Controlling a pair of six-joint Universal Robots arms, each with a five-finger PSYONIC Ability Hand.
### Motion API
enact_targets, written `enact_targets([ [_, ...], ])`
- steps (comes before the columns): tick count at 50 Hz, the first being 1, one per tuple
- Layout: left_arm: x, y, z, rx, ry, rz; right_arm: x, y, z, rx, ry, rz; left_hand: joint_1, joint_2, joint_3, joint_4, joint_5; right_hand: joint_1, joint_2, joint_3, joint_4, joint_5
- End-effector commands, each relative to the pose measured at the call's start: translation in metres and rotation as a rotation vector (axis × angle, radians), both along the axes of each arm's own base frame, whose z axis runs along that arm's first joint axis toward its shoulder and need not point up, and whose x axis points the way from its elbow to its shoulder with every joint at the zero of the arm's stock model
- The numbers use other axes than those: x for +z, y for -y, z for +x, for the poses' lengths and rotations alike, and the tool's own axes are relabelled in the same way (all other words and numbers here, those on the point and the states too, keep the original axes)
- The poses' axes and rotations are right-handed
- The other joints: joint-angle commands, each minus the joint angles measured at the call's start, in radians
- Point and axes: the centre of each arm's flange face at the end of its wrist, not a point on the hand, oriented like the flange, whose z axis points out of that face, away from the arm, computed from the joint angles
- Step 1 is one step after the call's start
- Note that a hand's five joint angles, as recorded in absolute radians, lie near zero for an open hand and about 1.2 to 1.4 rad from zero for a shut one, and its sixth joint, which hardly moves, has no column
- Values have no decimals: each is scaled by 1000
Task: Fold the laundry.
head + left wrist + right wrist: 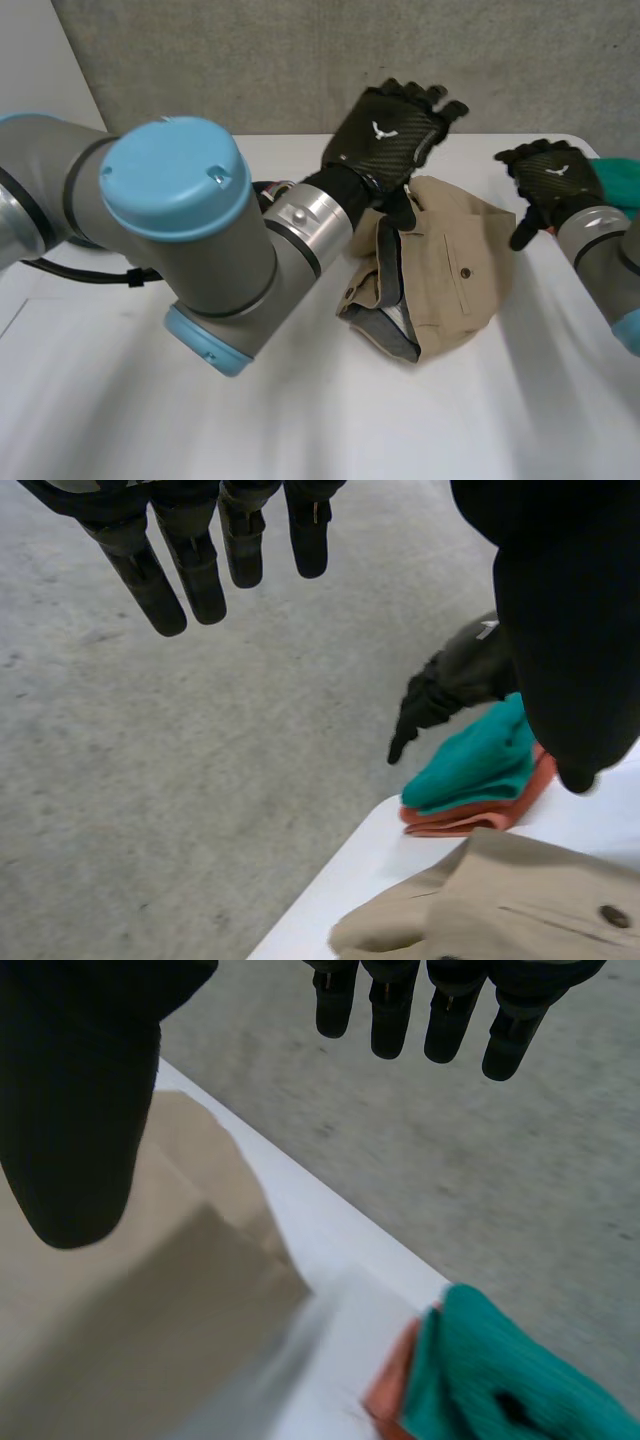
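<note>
Nearest the camera, the left arm (190,230) reaches across the white tabletop (300,420) with its grey joints and light-blue caps. Past it, a khaki garment (455,265) lies in a loose, rumpled heap near the middle of the tabletop. A grey inner layer (390,325) shows at its near edge and a small button (466,272) on its upper face. The left hand (385,130) hovers over the far side of the garment, back up and fingers (150,585) straight and slightly apart. It holds nothing. Its thumb (560,640) points down toward the cloth, and whether it touches cannot be told. The right hand (552,178) hangs just beside the garment's far right edge. Its fingers (450,1015) are also straight and spread with the thumb (80,1120) held well away, and nothing is in its grasp. Farther on, by the tabletop's far right corner, a teal cloth (480,760) rests folded on top of an orange cloth (480,818), near the right hand and apart from the khaki garment.
</note>
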Motion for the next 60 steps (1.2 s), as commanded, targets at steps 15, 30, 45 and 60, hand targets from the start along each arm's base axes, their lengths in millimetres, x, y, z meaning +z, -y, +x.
enact_targets([
  [15, 27, 84, 62, 225, -97, 47, -8, -31, 84, 398, -100, 84, -30, -30, -109, -23, -46, 58, 75, 71, 68, 55],
  [30, -17, 142, 97, 351, -32, 164, 16, -22, 115, 378, -167, -50, -30, -30, -109, -23, -46, 1178, 1195, 1191, 1187, 1175],
  [45, -59, 111, 95, 265, 167, 469, 153, -56, 101, 355, 11, -408, -30, -30, -109, -23, -46, 1178, 1195, 1191, 1187, 1175],
  [60, -82, 51, 59, 138, 83, 873, 162, -78, 116, 345, -55, -469, -30, -30, -109, -23, -46, 1178, 1195, 1191, 1187, 1175],
])
